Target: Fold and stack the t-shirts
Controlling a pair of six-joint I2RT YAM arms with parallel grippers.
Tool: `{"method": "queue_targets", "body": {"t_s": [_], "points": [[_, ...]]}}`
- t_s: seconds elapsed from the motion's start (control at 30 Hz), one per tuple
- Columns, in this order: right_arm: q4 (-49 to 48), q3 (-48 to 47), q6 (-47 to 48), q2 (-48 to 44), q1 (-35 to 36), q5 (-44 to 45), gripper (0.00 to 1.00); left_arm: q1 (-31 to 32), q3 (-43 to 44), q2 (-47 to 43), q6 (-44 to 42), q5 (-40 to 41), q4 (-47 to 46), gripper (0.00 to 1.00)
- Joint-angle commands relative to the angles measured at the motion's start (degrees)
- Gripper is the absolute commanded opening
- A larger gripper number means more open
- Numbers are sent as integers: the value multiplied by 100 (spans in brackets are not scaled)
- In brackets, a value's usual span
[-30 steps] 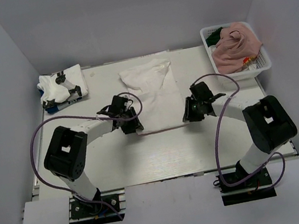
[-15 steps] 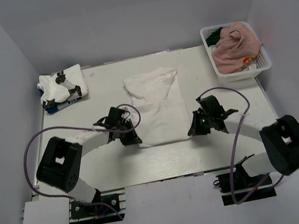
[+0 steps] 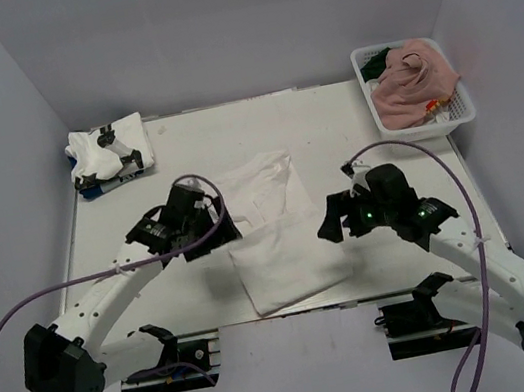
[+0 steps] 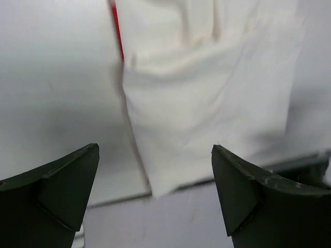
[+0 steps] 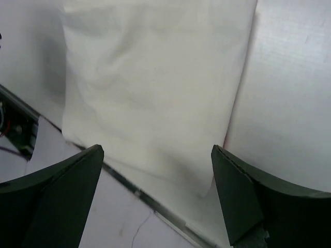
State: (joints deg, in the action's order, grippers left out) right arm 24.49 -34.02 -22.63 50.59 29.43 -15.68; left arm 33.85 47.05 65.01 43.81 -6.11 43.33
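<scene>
Right now a white t-shirt point(image 3: 276, 244) lies flat in the middle of the table point(image 3: 370, 116), between the two arms, its long side running from far to near. Its far part is rumpled and partly folded over, and its near hem reaches the table's near edge. The left gripper point(image 4: 155, 150) hovers over the shirt's left edge with its fingers spread wide and nothing between them. Its wrist view shows smooth white cloth below and a thin red strip point(image 4: 118, 31) along that edge. The right gripper point(image 5: 158, 150) hangs over the shirt's right edge, likewise released, with wide jaws, no cloth pinched, and the near corner of the shirt underneath. At the far left corner of the table sits a folded pile point(image 3: 109, 152) of white shirts with dark print, well apart from the spread one. At the far right stands a white lattice basket point(image 3: 459, 115) holding a crumpled dusty pink shirt point(image 3: 416, 88), with a dark green shirt point(image 3: 376, 62) showing at its far end.
</scene>
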Motion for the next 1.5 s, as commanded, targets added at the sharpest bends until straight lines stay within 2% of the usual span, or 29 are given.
{"method": "queue_targets", "body": {"t_s": [0.0, 0.03, 0.07, 0.17, 0.23, 0.27, 0.3, 0.43, 0.5, 0.53, 0.57, 0.6, 0.63, 0.73, 0.8, 0.87, 0.97, 1.13, 1.47], "points": [[-1208, -324, 706, 249, 36, 426, 90, -141, 690, 239, -171, 2111, -181, 100], [-1375, -464, 803, 459, 45, 347, 90, -220, 822, 405, -171, 2723, -341, 100], [-1507, -604, 839, 713, 37, 329, 90, -290, 1111, 607, -232, 2877, -482, 100], [-1930, -1027, 1111, 1347, 37, 145, 90, -607, 1944, 1757, -741, 2678, -747, 81], [-1948, -1176, 1252, 1628, 63, 40, 90, -764, 2612, 2607, -953, 2597, -581, 75], [-1974, -1168, 1305, 1725, 89, 39, 90, -765, 2817, 2848, -953, 2693, -467, 75], [-2044, -1151, 1305, 1787, 89, 22, 90, -852, 2984, 3050, -953, 2772, -388, 70], [-2124, -1037, 1410, 2165, 195, -365, 90, -994, 3573, 3631, -1234, 2765, -466, 69], [-2098, -993, 1428, 2394, 256, -435, 90, -1073, 3767, 3913, -1444, 2545, -466, 70], [-2054, -975, 1515, 2447, 308, -462, 90, -1073, 3829, 3966, -1785, 2466, -466, 74], [-2071, -897, 1508, 2482, 326, -479, 90, -1073, 3829, 3966, -2180, 2283, -666, 74], [-2106, -870, 1499, 2578, 353, -532, 90, -1073, 3682, 3966, -2680, 1663, -842, 74], [-2115, -878, 1507, 2622, 344, -550, 90, -1073, 3262, 3810, -3581, 1396, -1383, 75], [-2115, -861, 1481, 2816, 414, -576, 90, -1073, 2407, 3292, -4806, 273, -2291, 78], [-2115, -878, 1490, 2904, 432, -594, 90, -1073, 2056, 3123, -5389, -116, -2513, 81], [-2080, -887, 1481, 2939, 467, -611, 90, -1073, 2054, 3123, -6195, -582, -2296, 82], [-2019, -940, 1516, 2966, 476, -611, 90, -1126, 2404, 3605, -6464, -470, -1883, 81], [-2036, -922, 1472, 2930, 528, -673, 90, -1178, 3187, 4484, -6649, -392, -1354, 69], [-1966, -887, 1498, 2939, 643, -568, 90, -1231, 3082, 4440, -6930, -383, -1591, 65]]}}
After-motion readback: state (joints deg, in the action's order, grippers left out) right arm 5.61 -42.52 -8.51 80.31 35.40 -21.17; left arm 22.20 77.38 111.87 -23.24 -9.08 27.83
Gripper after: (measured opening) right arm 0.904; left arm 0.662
